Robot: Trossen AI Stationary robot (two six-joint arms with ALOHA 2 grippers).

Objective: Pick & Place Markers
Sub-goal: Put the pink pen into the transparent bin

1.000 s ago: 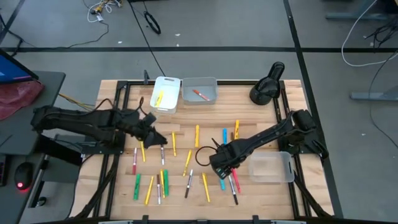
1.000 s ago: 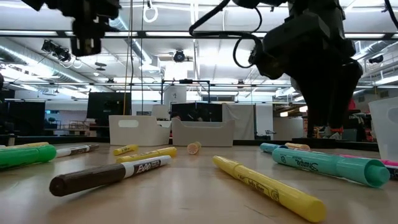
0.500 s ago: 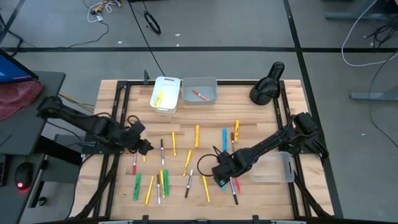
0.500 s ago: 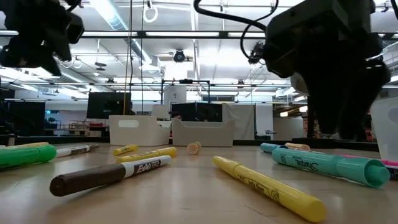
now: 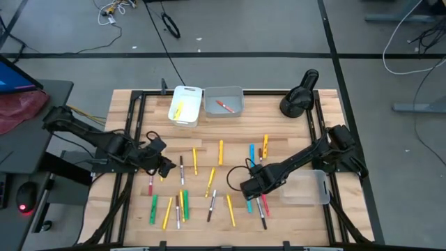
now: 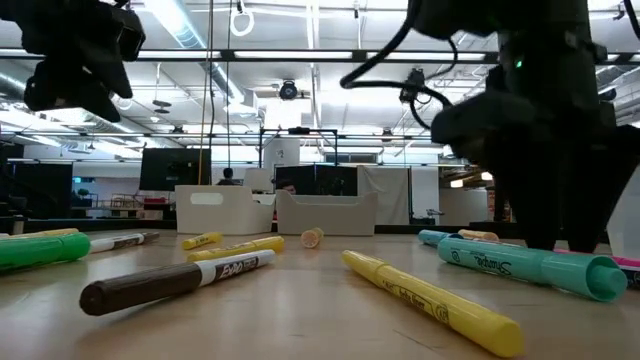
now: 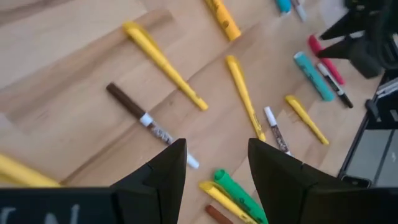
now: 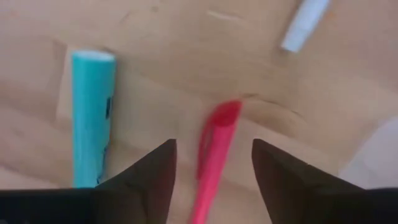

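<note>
Straddling one red marker (image 8: 214,158) with parted right tool (image 8: 213,171), left tool (image 7: 214,171) empty, parted, three bins (image 5: 187,106).

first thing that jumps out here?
The scatter of markers across the wooden table. Next, the right gripper, open and straddling a red marker beside a light blue marker. The left gripper hovers open over the table's left side.

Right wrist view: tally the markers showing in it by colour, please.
Light blue marker: 1
Red marker: 1
White marker: 1
Total: 3
</note>
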